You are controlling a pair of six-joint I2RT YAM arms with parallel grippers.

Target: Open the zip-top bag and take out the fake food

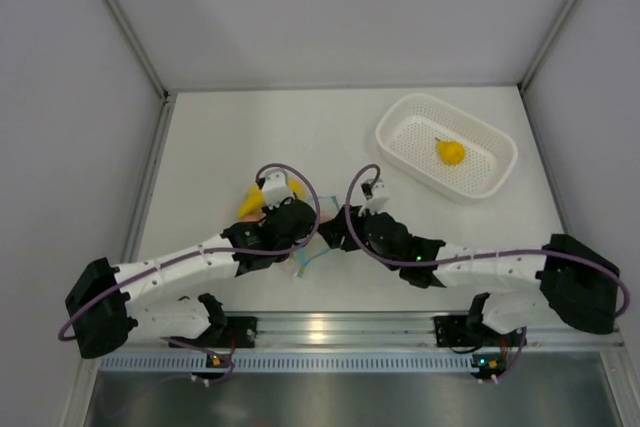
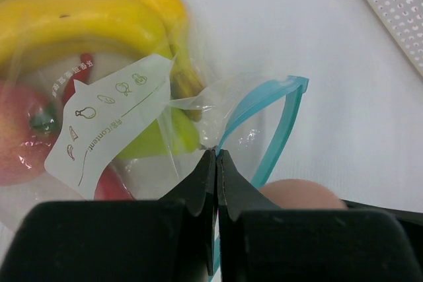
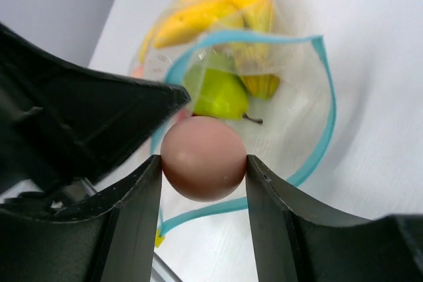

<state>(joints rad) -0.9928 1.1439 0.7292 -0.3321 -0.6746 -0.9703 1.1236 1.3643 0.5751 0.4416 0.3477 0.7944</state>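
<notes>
Your right gripper (image 3: pixel 203 161) is clamped on the round pink piece (image 3: pixel 201 146) at the open mouth of the zip-top bag (image 3: pixel 284 118), which lies on the table between both arms. Lift the piece straight out and slowly, without catching the blue zip strip (image 3: pixel 325 90). Your left gripper (image 2: pixel 216 158) is pinched together on the bag's edge; let it hold the bag down, because the banana bunch (image 3: pixel 205 4) and the pear (image 3: pixel 215 90) lie inside.

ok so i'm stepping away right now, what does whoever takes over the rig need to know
Left gripper: shut on the zip-top bag at its edge, holding the mouth open.
Right gripper: shut on a brownish round piece at the bag mouth.
Done: bag unzipped; one small yellow fruit lies in the white basket.
Left: lift the round piece out, then the banana bunch, pear and red pieces inside the bag.
</notes>
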